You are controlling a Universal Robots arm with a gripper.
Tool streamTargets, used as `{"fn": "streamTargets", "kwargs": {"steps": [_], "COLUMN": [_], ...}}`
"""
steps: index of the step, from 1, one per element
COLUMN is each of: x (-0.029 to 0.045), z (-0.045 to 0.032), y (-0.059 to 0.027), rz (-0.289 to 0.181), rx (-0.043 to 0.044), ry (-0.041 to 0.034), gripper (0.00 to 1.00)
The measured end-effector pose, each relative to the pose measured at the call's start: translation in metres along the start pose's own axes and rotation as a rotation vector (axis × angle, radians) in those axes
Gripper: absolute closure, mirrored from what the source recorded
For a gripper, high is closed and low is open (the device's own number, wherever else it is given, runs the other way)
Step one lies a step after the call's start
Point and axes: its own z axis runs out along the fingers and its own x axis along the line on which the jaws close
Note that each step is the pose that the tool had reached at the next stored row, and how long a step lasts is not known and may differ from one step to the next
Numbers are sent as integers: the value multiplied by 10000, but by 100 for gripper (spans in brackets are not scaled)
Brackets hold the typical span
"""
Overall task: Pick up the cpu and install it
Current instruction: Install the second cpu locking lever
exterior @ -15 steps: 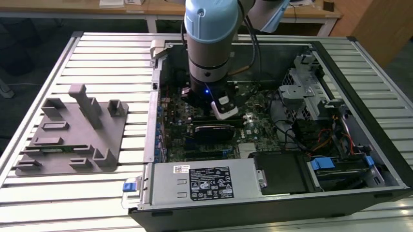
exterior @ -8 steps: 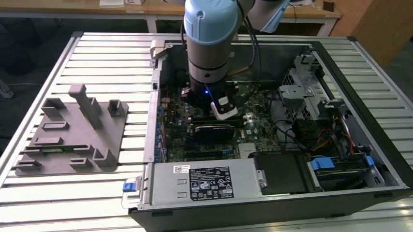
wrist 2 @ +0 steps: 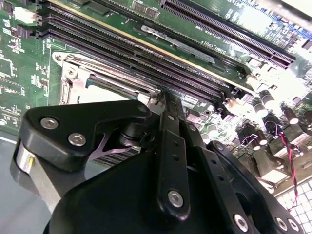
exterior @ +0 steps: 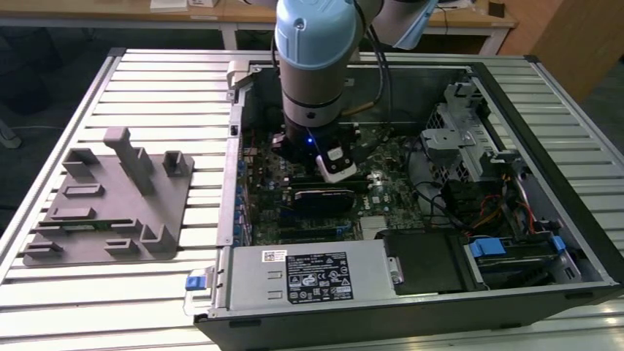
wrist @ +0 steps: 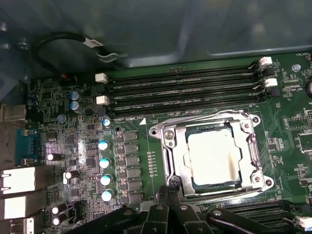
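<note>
Exterior view: I'm down inside the open PC case [exterior: 507, 95], over the motherboard [exterior: 390, 194]. Second wrist view: my gripper [wrist 2: 163, 95] looks pinched together, holding nothing. First wrist view: cpu [wrist: 213, 155] sits seated in its socket [wrist: 212, 153], just beside my fingertips.

A black label [exterior: 307, 276] with white print and small signs sits on the grey power supply box [exterior: 248, 281] in the exterior view, but no word or number on it can be read. In the first wrist view, the green motherboard [wrist: 87, 146] carries fine white printing and the black cable [wrist: 53, 38] has a small white tag [wrist: 92, 43]; both are too small to read.
</note>
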Motion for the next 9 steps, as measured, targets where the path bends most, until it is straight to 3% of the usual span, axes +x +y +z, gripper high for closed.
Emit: {"fn": "streamTargets", "kwargs": {"steps": [9], "x": [4], "z": [1], "y": [-1], "rz": [1], "rx": [0], "ry": [-2], "gripper": [89]}}
